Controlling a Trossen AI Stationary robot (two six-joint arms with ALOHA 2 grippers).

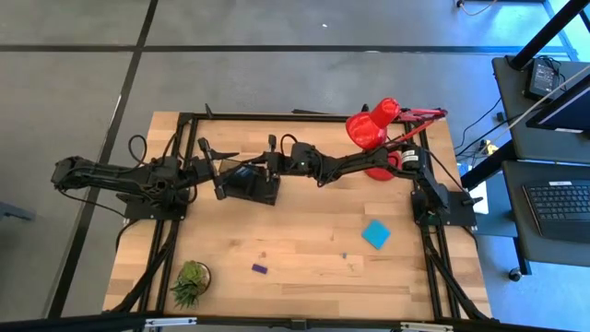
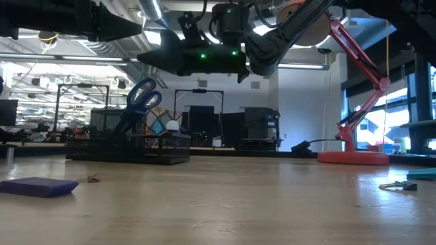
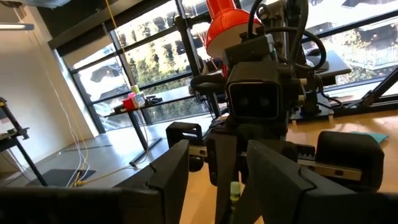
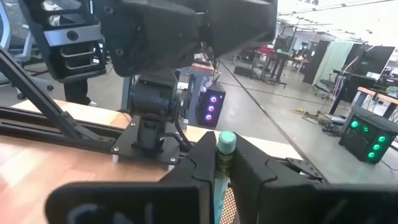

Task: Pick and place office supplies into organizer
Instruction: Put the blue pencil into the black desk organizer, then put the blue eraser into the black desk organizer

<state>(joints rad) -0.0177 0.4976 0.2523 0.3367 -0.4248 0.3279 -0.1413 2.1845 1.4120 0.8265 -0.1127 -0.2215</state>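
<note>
The black mesh organizer (image 1: 251, 187) stands on the table's far left part; it also shows in the low view (image 2: 129, 144), with the blue-handled scissors (image 2: 141, 96) upright in its cup. My right gripper (image 1: 270, 169) is over the organizer, shut on a pale pen with a green cap (image 4: 225, 144). My left gripper (image 1: 218, 177) is open and empty at the organizer's left end, facing my right gripper (image 3: 249, 102). A cyan sticky-note pad (image 1: 375, 234) and a purple block (image 1: 259, 268) lie on the near half of the table. My right gripper pinches the pen between its two fingers, just below the green cap (image 4: 226, 142), which sticks out past the fingertips. The rest of the pen shows between the fingers. The pen is lifted clear above the organizer's mesh (image 4: 231, 205).
A red desk lamp (image 1: 373, 127) stands at the far right, its base (image 2: 354, 157) on the table. A small green potted plant (image 1: 190, 280) is at the near left corner. A small dark item (image 2: 398, 185) lies near the cyan pad (image 2: 422, 175).
</note>
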